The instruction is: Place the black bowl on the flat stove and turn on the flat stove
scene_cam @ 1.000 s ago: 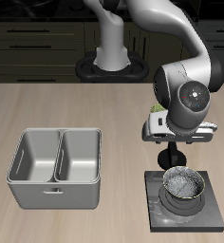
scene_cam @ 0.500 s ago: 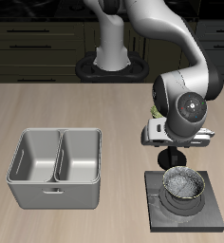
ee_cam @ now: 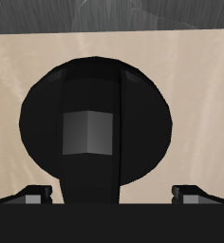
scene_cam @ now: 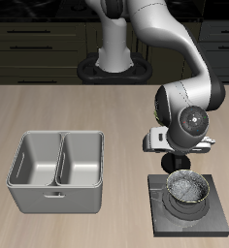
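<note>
The black bowl (scene_cam: 187,187) sits upright on the flat stove (scene_cam: 217,220), near the table's front edge. My gripper (scene_cam: 175,163) hangs just behind the bowl, low over the stove's back edge, and touches nothing I can see. In the wrist view the stove's round black knob (ee_cam: 95,128) with its raised grip bar fills the picture straight below. My gripper (ee_cam: 114,193) is open there, with one fingertip (ee_cam: 33,193) on each side of the bar and well apart from it. From the exterior view the arm hides only the top of the knob.
A grey two-compartment metal tray (scene_cam: 56,194) stands on the table beside the stove, with a gap between them. A sliver of something olive-green (scene_cam: 158,129) peeks out behind the arm. Dark cabinets run along the back.
The arm has come down and a little toward the table's front edge, bringing the gripper lower over the stove's back edge. The bowl, stove and tray have not moved.
</note>
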Tool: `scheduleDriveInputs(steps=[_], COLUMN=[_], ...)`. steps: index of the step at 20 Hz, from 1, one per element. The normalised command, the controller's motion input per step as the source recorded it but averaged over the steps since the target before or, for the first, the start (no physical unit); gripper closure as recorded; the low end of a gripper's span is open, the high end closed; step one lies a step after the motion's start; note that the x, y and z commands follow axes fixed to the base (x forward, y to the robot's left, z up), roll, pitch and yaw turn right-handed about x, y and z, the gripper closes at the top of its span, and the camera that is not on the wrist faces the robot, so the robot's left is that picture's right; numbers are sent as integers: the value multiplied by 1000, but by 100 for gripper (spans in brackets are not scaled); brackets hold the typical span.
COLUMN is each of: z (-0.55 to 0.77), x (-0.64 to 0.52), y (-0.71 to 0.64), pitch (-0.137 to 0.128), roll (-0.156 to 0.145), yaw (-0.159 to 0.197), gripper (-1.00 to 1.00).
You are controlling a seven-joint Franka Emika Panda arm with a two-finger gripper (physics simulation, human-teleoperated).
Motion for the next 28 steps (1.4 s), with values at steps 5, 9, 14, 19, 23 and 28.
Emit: scheduleDriveInputs(steps=[5, 9, 14, 19, 23, 28], z=[-197, -124, 29, 129, 82, 59], x=[-65, -39, -83, -8, 20, 30], y=[-27, -49, -150, -92, 26, 4], pitch=[33, 32, -6, -17, -19, -14], roll=[-12, 14, -21, 8, 16, 10], yaw=[2, -31, -4, -34, -17, -9], gripper=[-100, -100, 100, 100, 100, 100])
